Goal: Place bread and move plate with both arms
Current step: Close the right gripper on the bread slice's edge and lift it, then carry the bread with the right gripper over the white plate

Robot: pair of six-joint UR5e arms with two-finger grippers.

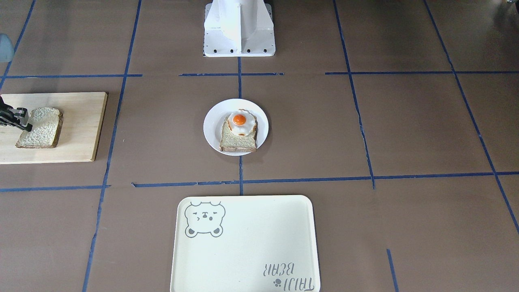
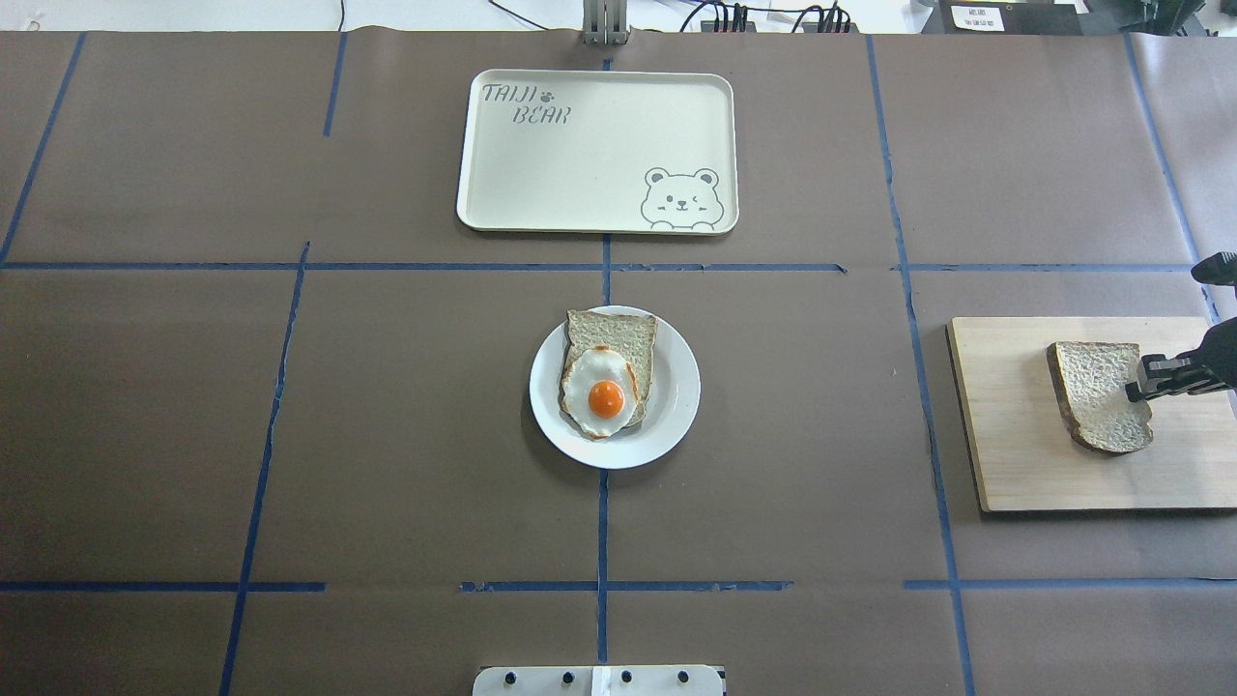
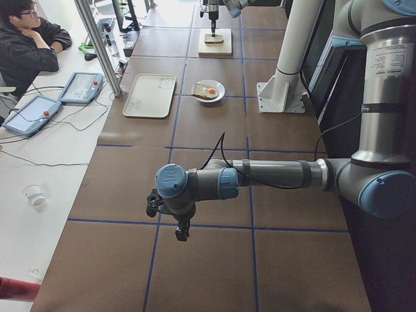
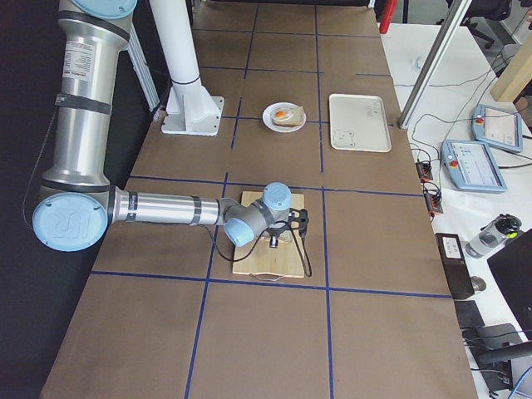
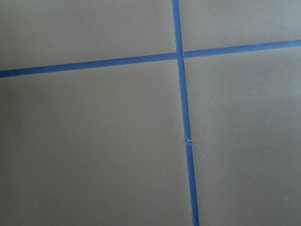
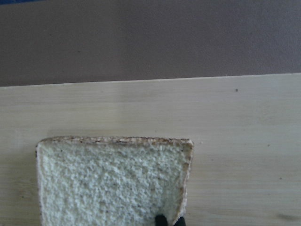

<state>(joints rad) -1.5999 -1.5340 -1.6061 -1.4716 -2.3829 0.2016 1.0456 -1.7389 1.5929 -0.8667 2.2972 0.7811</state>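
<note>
The desk (image 2: 387, 406) is covered with matt brown paper and divided into rectangles by strips of blue tape (image 2: 290, 266). At the robot's right, a pale, straight-grained wooden cutting board (image 2: 1005, 435) carries the bread (image 2: 1102, 396), a bare loaf-shaped slice with a coarse, porous tan crumb and a thin brown crust, laid flat. The right arm (image 4: 166, 208), a grey metal tube with pale blue joint caps, is stretched low over the board. The slim black right hand (image 2: 1136, 385) is set at the slice's outer edge. In the right wrist view one dark fingertip (image 6: 162, 219) is seen on the crumb just inside the crust; whether the slice is gripped cannot be told.

At the desk's centre a round, glossy white plate (image 2: 676, 387) holds a second slice (image 2: 611, 331) topped by a fried egg (image 2: 601, 389) with an orange yolk. Beyond it lies a cream rectangular tray (image 2: 580, 164) with rounded corners, printed "TAIJI BEAR" and marked with a winking bear drawing (image 2: 681, 198).

The left arm (image 3: 273, 174) is extended level above bare desk, its left hand (image 3: 182, 231) pointed downward; its state cannot be told.
</note>
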